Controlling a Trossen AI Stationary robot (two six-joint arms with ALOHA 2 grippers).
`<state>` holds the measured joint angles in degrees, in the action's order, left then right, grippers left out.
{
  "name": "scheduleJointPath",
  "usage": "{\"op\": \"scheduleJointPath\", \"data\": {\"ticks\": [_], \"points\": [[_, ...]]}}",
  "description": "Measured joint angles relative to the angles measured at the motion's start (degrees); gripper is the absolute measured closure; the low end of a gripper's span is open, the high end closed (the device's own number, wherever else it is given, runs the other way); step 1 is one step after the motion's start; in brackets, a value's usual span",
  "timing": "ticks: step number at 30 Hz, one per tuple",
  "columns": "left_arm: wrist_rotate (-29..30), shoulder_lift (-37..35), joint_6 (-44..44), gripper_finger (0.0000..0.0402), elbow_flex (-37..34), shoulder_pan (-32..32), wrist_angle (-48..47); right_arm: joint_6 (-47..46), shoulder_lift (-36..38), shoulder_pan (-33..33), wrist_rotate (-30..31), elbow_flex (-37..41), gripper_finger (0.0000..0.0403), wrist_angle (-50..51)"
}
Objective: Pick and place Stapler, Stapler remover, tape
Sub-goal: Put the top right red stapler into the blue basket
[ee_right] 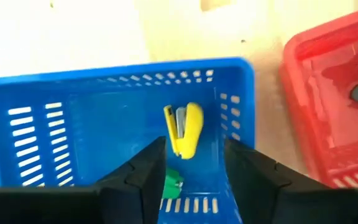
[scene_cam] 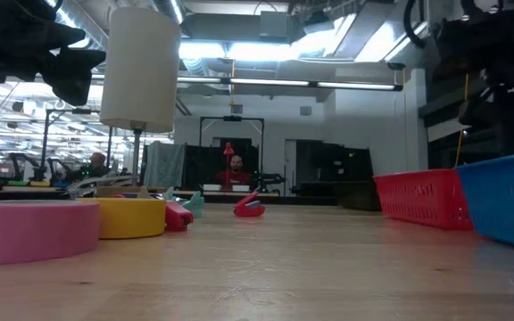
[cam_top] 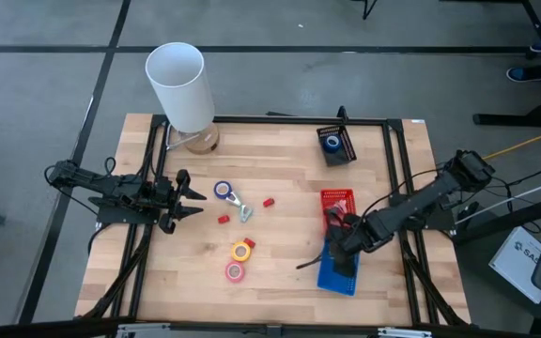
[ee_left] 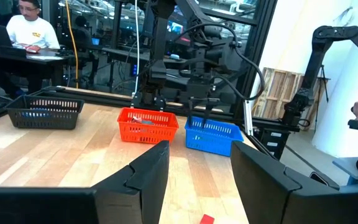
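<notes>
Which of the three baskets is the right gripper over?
The blue basket at the near right of the table. The right gripper hangs above it, a yellow stapler inside. The red basket sits beside it; the black basket farther back.

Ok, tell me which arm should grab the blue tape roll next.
Left. The left gripper hangs open beside the blue tape roll, while the right gripper is across the table over the blue basket.

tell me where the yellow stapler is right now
The yellow stapler lies inside the blue basket, seen in the right wrist view just beyond the open right tool, beside the red basket.
</notes>
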<state>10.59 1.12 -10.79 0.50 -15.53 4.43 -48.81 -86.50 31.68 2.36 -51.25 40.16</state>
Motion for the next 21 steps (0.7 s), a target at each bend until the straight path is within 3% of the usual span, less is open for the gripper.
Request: {"op": "scheduleJointPath", "data": {"ticks": [8,21], "points": [[0.0,0.0,0.0,0.0233,0.0,0.0,0.0,8.8,0.0,-3.5,-4.3,-4.0,0.0233,1.8],[0.0,0.0,0.0,0.0233,0.0,0.0,0.0,32.6,0.0,-11.6,-1.5,-7.9,0.0233,-3.7]]}}
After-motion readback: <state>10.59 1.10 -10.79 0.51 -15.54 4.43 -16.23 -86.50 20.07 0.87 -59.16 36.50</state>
